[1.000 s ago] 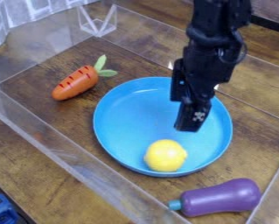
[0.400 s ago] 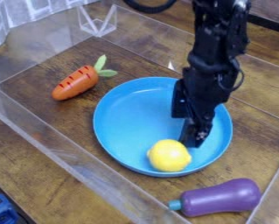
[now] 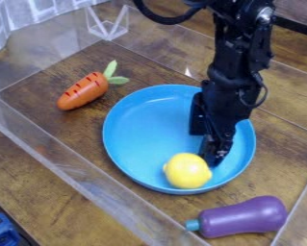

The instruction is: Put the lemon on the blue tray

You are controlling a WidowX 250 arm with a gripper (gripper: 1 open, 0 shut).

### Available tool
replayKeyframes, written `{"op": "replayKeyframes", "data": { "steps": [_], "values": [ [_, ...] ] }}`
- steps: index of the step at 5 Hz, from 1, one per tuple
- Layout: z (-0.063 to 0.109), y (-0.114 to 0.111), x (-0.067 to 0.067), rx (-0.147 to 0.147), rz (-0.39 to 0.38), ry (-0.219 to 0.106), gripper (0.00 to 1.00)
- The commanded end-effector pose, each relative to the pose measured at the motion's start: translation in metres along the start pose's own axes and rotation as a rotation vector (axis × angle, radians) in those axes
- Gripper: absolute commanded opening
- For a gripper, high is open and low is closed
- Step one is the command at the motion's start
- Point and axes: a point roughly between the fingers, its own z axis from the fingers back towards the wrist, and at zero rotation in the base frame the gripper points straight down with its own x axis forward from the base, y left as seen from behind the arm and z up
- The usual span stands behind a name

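Note:
The yellow lemon [image 3: 186,170] lies inside the blue tray [image 3: 137,130], near the tray's front rim. My black gripper [image 3: 209,144] points straight down over the tray's right half, its fingertips low above the dish just right of and behind the lemon. The jaws stand open with nothing between them. I cannot tell whether a fingertip touches the lemon.
An orange carrot with green leaves [image 3: 87,88] lies on the wooden table left of the tray. A purple eggplant [image 3: 242,216] lies at the front right. Clear plastic walls [image 3: 40,144] border the work area at the left and front.
The gripper has sunk toward the tray and shifted slightly toward the lemon. The lemon has shifted slightly to the right; the carrot and eggplant have stayed in place.

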Motion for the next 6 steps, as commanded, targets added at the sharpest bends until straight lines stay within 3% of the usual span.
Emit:
{"op": "replayKeyframes", "data": {
  "steps": [1, 4, 5, 6],
  "values": [
    [0.022, 0.002, 0.018, 0.027, -0.002, -0.044, 1.0],
    [0.01, 0.006, 0.03, 0.029, -0.101, -0.045, 1.0],
    [0.004, 0.013, 0.035, 0.03, -0.116, -0.045, 0.0],
    [-0.001, 0.02, 0.039, 0.03, -0.135, -0.042, 0.0]
  ]
}}
